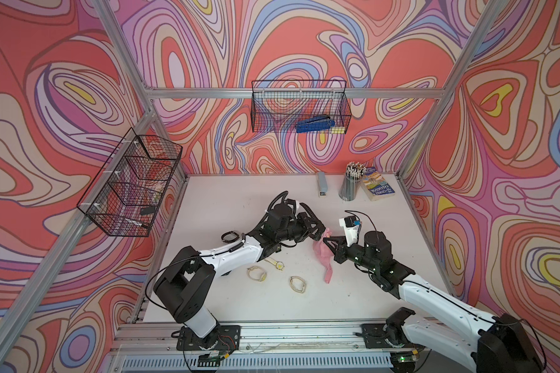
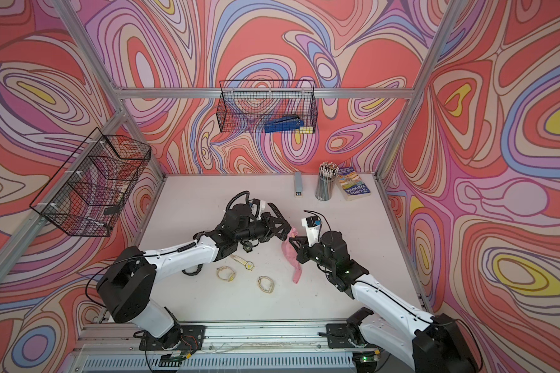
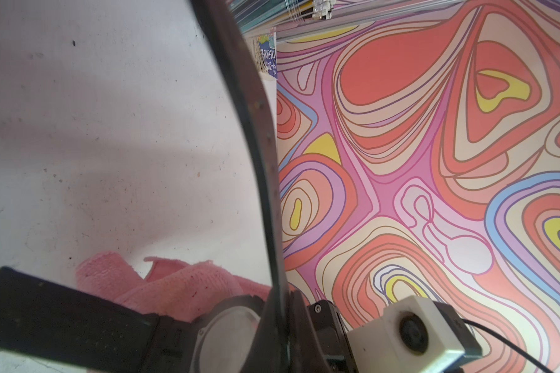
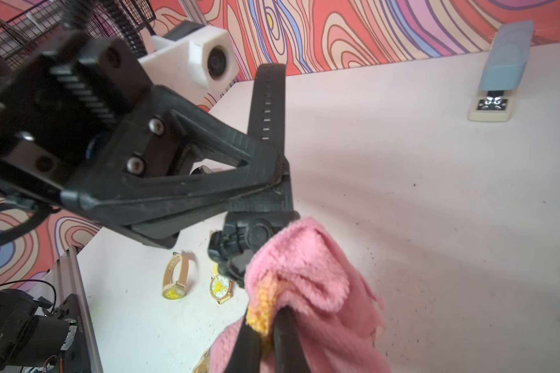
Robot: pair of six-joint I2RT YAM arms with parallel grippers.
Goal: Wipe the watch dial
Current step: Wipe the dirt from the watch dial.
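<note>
Left gripper [image 4: 280,176] clamps the black watch [image 4: 249,240] by its strap. Just to its right, right gripper [image 4: 267,326] pinches the pink cloth [image 4: 307,268], which is touching the watch.

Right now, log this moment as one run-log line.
left end effector: shut on black watch strap | right end effector: shut on pink cloth | cloth against watch case

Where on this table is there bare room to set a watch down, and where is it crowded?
Bare: the back-left table, between the left wall and the stapler; the front strip between the tan watches and the rail. Crowded: the middle, around the cloth, left gripper and right gripper.
</note>
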